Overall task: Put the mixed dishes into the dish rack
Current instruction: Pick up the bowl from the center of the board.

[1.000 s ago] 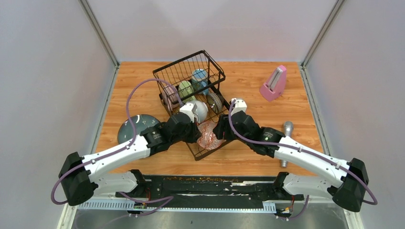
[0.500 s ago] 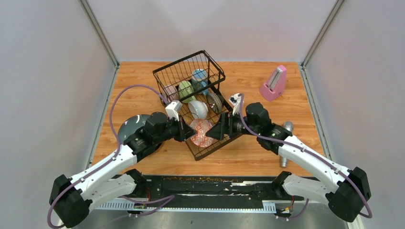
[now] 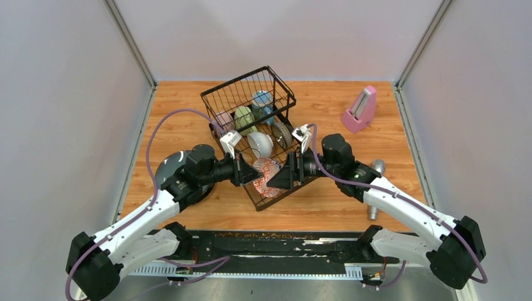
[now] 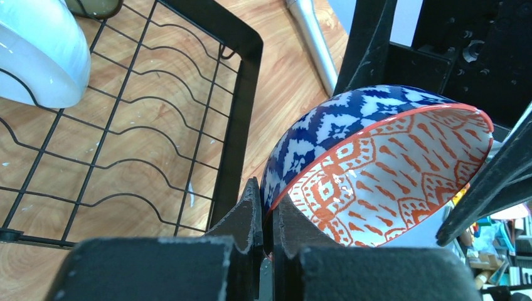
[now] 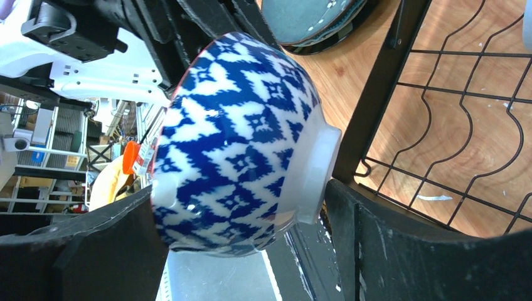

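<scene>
Over the dish rack (image 4: 241,106), maybe touching, tilts a blue-white, orange-lined bowl (image 4: 389,175).

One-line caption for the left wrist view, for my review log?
Left gripper jaws shut on the rim of the patterned bowl, tipped on edge at the dish rack edge.

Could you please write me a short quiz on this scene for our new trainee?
1. True or false: the left hand and the right hand both grip the bowl.
2. Where does the left hand grip it? A) the rim B) the foot C) nowhere
3. Name the pink thing standing right of the rack in the top view.
Key: 1 true; 2 A; 3 the metronome.
</scene>
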Tool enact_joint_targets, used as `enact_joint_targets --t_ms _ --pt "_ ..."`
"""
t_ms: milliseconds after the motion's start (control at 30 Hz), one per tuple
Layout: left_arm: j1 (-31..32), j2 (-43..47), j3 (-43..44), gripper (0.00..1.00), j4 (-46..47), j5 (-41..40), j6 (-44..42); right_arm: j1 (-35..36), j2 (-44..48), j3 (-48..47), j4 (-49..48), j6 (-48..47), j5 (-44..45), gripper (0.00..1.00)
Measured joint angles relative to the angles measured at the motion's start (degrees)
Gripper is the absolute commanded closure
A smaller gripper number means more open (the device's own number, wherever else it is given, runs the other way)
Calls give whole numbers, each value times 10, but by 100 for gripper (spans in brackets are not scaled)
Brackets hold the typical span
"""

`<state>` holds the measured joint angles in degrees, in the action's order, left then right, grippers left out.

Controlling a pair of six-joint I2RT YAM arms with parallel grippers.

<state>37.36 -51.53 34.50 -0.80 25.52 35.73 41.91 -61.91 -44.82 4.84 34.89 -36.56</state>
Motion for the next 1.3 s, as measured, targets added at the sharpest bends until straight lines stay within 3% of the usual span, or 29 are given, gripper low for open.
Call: enact_joint_targets --t_ms 100,300,500,567,600,700,800,1100,1300 --pt "-6 0 0 100 2 14 -1 0 14 0 -1 4 0 16" --pt "-16 8 -11 100 22 35 3 -1 29 0 -10 12 -5 37" --pt "-20 8 -12 100 23 40 9 -4 22 3 -26 15 -9 48" --pt "-22 5 -13 92 23 42 9 -5 19 3 -30 17 -10 51" --pt "-22 4 -13 81 23 42 9 -5 18 4 -31 18 -10 51" --pt "-22 2 -14 67 24 38 11 -5 18 7 -34 21 -8 53" --pt "-22 2 -14 47 31 34 11 -3 14 9 -37 23 -2 54" --pt "-22 3 -11 25 -4 -5 7 -1 5 10 -32 24 81 55" --pt "-22 15 0 3 -59 -44 -10 -1 5 18 6 -9 169 54"
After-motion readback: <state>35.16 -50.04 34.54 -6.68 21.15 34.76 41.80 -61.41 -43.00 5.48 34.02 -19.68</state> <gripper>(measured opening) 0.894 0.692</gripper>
